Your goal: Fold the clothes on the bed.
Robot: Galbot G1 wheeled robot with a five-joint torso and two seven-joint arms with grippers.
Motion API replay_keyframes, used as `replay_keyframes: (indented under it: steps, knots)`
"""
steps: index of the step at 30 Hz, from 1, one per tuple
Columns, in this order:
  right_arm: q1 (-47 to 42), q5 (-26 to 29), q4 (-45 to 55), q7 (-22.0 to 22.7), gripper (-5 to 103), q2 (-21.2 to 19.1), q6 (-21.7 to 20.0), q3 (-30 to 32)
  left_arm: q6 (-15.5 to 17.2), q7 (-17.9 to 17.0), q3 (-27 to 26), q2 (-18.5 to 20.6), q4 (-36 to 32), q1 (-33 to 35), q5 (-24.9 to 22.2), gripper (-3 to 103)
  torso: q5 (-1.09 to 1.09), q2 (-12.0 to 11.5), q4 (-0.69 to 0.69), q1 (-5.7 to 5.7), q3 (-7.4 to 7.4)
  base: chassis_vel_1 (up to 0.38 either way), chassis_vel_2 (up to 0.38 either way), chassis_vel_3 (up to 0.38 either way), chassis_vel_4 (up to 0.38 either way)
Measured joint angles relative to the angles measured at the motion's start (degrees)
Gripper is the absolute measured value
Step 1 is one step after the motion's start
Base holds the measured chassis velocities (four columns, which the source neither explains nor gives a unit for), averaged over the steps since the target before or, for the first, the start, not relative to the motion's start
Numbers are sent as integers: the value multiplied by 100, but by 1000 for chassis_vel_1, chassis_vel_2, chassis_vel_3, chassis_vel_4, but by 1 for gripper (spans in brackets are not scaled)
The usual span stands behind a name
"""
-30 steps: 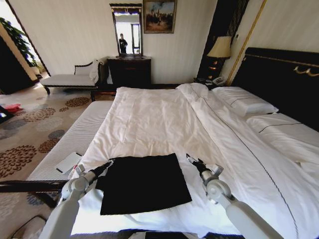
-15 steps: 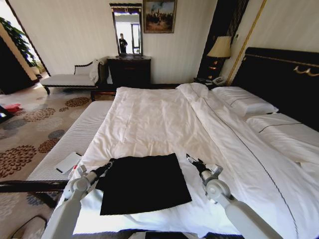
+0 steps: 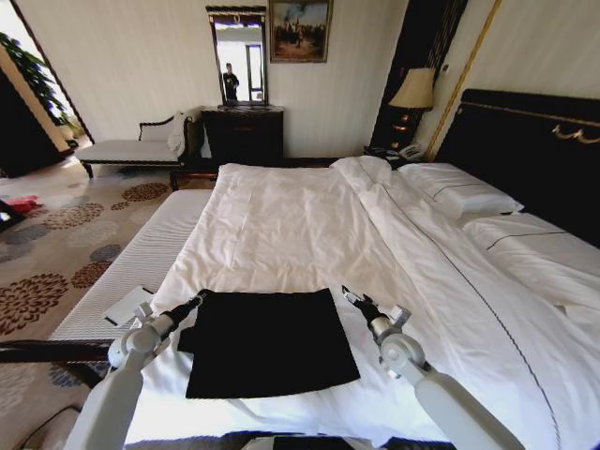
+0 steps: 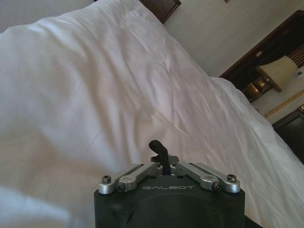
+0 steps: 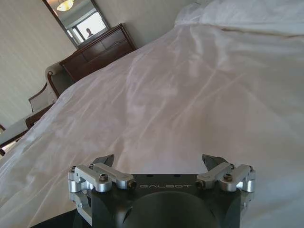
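A black T-shirt, already folded into a rectangle, lies on the bed's near edge, flanked by the left gripper with fingers pinched together and the right gripper spread wide; a low pass could snag and unfold it

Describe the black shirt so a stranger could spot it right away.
Start at the wide bed with the white duvet and dark headboard. On its near edge, between the left tool and the right tool, lies the black T-shirt, folded to a flat rectangle. It is the one dark thing on the white bedding.
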Motion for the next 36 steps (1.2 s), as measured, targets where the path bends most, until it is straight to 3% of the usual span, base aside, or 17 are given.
replay_keyframes:
  steps: [10, 21, 36]
  knots:
    - [270, 166, -461, -430, 100, 207, -2, -380, -39, -9, -57, 37, 12, 28, 3, 1, 0, 0, 0, 0, 0, 0, 0, 0, 0]
    - [286, 604, -568, -1156, 100, 424, 465, -535, -81, -6, 21, 81, 128, -38, 43, 1, 1, 0, 0, 0, 0, 0, 0, 0, 0]
    - [462, 756, -829, -1335, 100, 574, 958, -265, -109, 25, 108, 113, 261, -113, 123, 1, 1, 0, 1, 0, 0, 0, 0, 0, 0]
